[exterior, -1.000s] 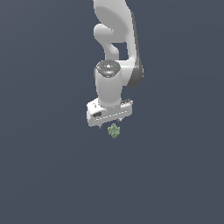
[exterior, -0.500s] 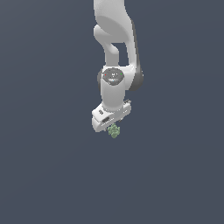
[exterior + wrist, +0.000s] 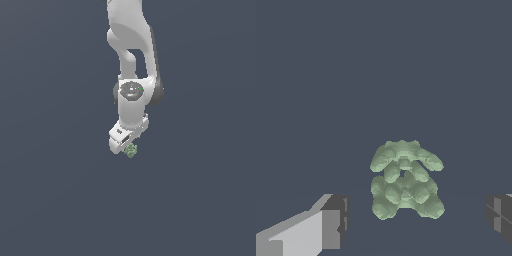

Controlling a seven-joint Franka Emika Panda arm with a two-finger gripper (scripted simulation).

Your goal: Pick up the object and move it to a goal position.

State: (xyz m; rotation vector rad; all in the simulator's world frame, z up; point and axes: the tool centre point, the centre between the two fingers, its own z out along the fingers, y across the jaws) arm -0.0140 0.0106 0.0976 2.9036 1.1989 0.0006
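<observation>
The object (image 3: 404,180) is a small pale-green knobbly clump on the plain grey ground. In the wrist view it sits between my two fingers, touching neither. One fingertip (image 3: 333,222) shows on one side and the other fingertip (image 3: 501,220) at the far edge, with a wide gap between them. My gripper (image 3: 416,222) is open. In the exterior view the white hand hangs low, turned at a slant, with the gripper (image 3: 127,148) just over the object (image 3: 131,151), which peeks out at its lower end.
The white arm (image 3: 131,45) comes down from the top of the exterior view. Around it lies only flat, uniform grey ground (image 3: 55,190).
The hand has turned about its wrist and now stands slanted, a little lower over the object. The object has stayed in place.
</observation>
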